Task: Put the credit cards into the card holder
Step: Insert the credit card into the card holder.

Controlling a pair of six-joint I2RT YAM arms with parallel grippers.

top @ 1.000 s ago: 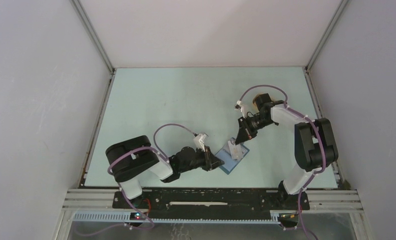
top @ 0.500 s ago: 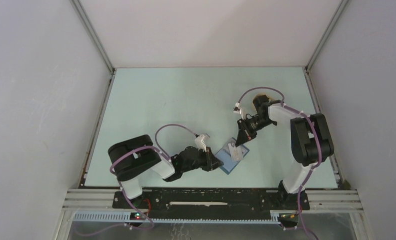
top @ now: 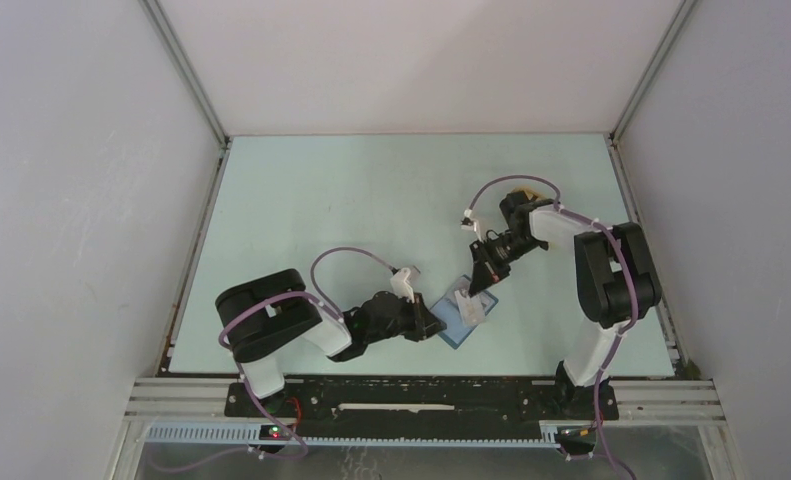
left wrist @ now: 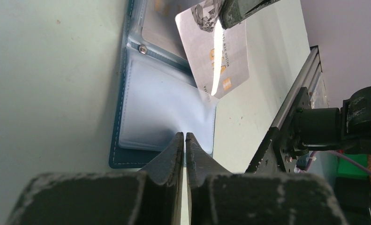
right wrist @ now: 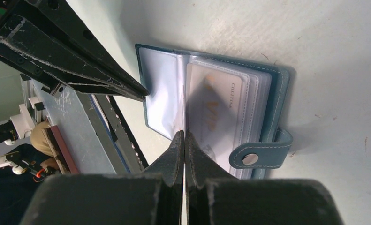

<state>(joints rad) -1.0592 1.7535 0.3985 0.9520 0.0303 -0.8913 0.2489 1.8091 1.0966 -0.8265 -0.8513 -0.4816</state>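
Note:
The teal-blue card holder point(top: 454, 322) lies open near the table's front, with clear inner pockets point(left wrist: 160, 108) and a snap tab point(right wrist: 263, 153). My left gripper point(top: 433, 328) is shut, its tips point(left wrist: 184, 136) pinching the holder's near edge. My right gripper point(top: 479, 282) is shut on a whitish-grey credit card point(left wrist: 216, 51) and holds it tilted over the holder. The card's lower corner touches a clear pocket. In the right wrist view the held card is edge-on between my fingertips point(right wrist: 184, 133). Another card point(right wrist: 216, 105) sits in a pocket.
A tan object point(top: 518, 193) shows behind the right arm at the back right, mostly hidden. The metal rail point(left wrist: 293, 103) runs along the table's front edge, close to the holder. White walls enclose the table.
My right gripper has moved slightly left and nearer with the card, bringing it lower over the open holder. The left gripper has stayed at the holder's edge.

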